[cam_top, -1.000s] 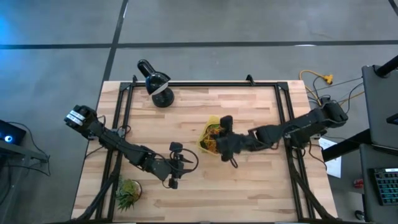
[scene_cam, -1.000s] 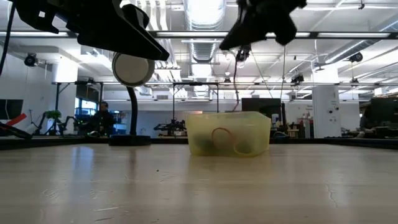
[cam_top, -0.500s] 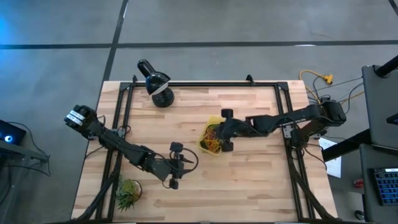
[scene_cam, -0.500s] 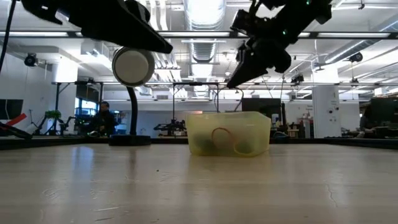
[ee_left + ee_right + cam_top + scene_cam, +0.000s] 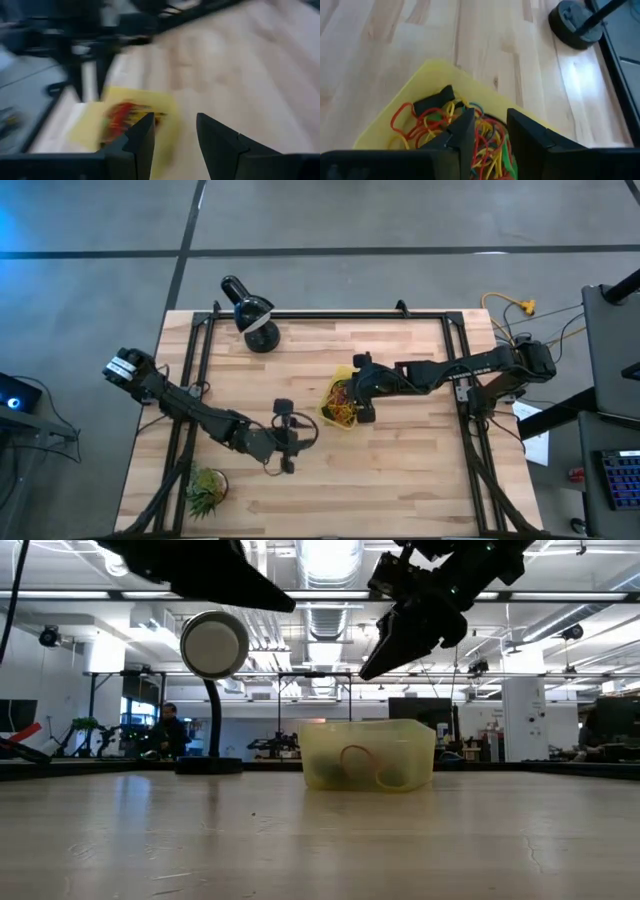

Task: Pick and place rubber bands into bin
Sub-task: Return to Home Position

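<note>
Wooden table (image 5: 400, 470) holds the bin (image 5: 435, 70) near its middle with the rubber bands (image 5: 487, 142) heaped inside, so the right gripper (image 5: 490, 114) hovers just above, jaws apart and empty, apparently done, while the left gripper (image 5: 175, 120) waits nearby, jaws apart.

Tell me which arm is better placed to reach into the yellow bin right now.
Right. The right gripper hangs open at the edge of the bin, above the rubber bands; the left gripper sits apart over bare table.
</note>
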